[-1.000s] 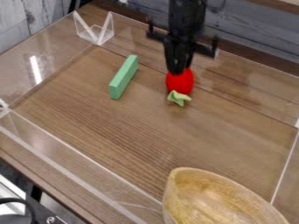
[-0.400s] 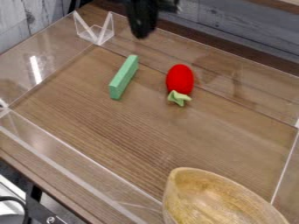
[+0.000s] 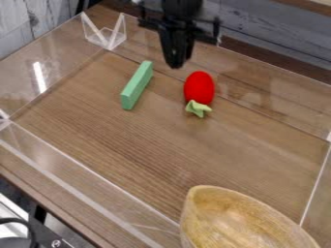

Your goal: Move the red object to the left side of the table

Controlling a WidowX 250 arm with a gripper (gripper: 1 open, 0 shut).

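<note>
Camera view, the only one given, shows the pincer (image 3: 177, 58) hanging from the top edge of the picture, pointing down over the far part of the table (image 3: 195, 160). Its fingers are seen drawn together into one dark tip, with no gap between them and nothing held; the tip is blurred, so the single fingers cannot be told apart. Only the lower part of the arm is shown, the rest being cut off by the upper edge. Whether the tip touches the wood or hangs just above it cannot be told.

Just to the right of the tip and a little nearer the camera, the red strawberry toy (image 3: 198, 89) is seen lying on the table, apart from the pincer, its pale green leafy end turned toward the camera. It is placed about midway across the table, slightly right of centre. To the left of the pincer a flat green block (image 3: 137, 84) is laid slantwise on the wood, clear of both the toy and the pincer.

The table is bordered by low clear walls (image 3: 39, 145), hard to make out except by their bright edges and reflections. In the far left corner a small clear angled piece (image 3: 104, 32) is seen, its form uncertain. At the lower right an elongated wooden bowl (image 3: 239, 221) is cut off by the bottom edge, so only part of its rim and hollow is shown
</note>
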